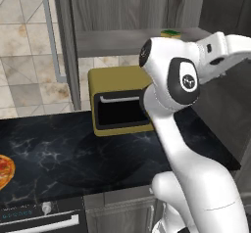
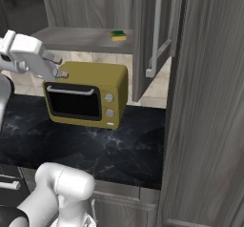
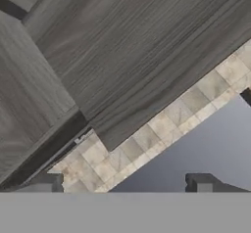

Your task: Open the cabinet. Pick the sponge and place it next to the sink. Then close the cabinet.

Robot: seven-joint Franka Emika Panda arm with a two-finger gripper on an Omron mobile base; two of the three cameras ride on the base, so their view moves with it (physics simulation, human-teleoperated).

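Observation:
The cabinet (image 1: 122, 7) stands open, with one door swung out at the left (image 1: 62, 36) and the other seen in the right base view (image 2: 143, 40). On its grey shelf (image 2: 81, 39) lies the sponge (image 2: 118, 35), yellow with a green top, near the shelf's right end (image 1: 170, 33). My gripper (image 2: 58, 66) hangs open and empty, in front of the shelf and slightly below it, left of the sponge. In the hand view its fingertips (image 3: 46, 182) stand wide apart before wood grain and tiled wall. The sink is out of view.
A mustard-yellow microwave (image 1: 120, 104) sits on the black marble counter (image 1: 59, 149) under the shelf. A pizza (image 1: 5, 171) lies at the counter's left edge above an oven panel (image 1: 39, 217). A tall wood-grain panel (image 2: 205, 107) fills the right side.

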